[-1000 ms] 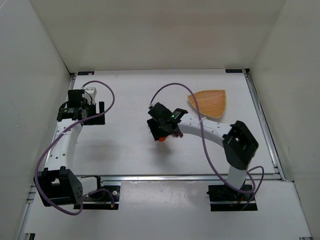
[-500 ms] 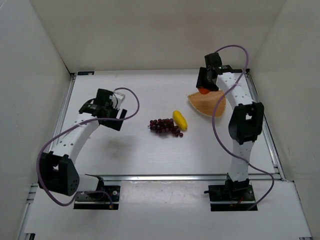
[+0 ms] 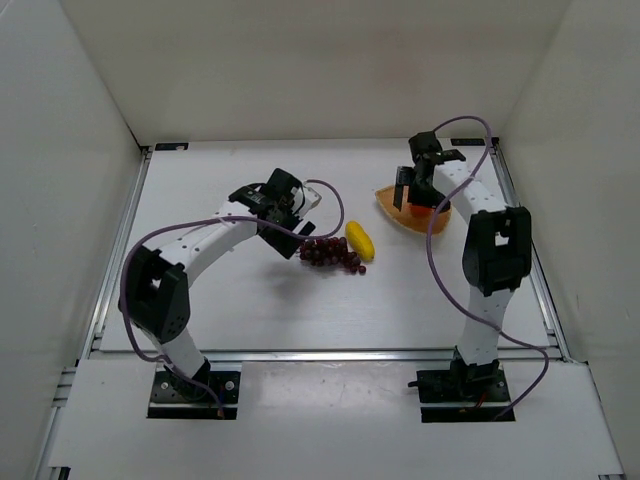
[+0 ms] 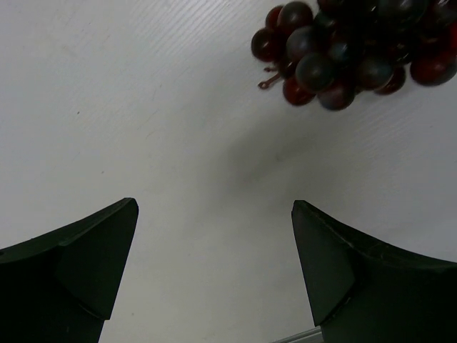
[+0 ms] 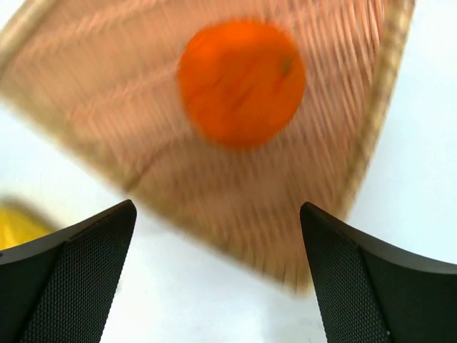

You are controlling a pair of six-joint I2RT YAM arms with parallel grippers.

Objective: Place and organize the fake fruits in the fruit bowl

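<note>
Left tool [image 4: 214,207] gapes empty; the grape bunch [image 4: 350,53] lies just ahead, off to its right; right tool [image 5: 218,207], fingers spread wide, hangs over the orange [image 5: 241,82] lying in the fruit bowl [image 5: 375,136].

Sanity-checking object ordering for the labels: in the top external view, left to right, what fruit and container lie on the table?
dark purple-red grape bunch → short yellow oblong fruit → tan woven fan-shaped basket. The round orange ball overlaps the basket, so it is left unranked.
</note>
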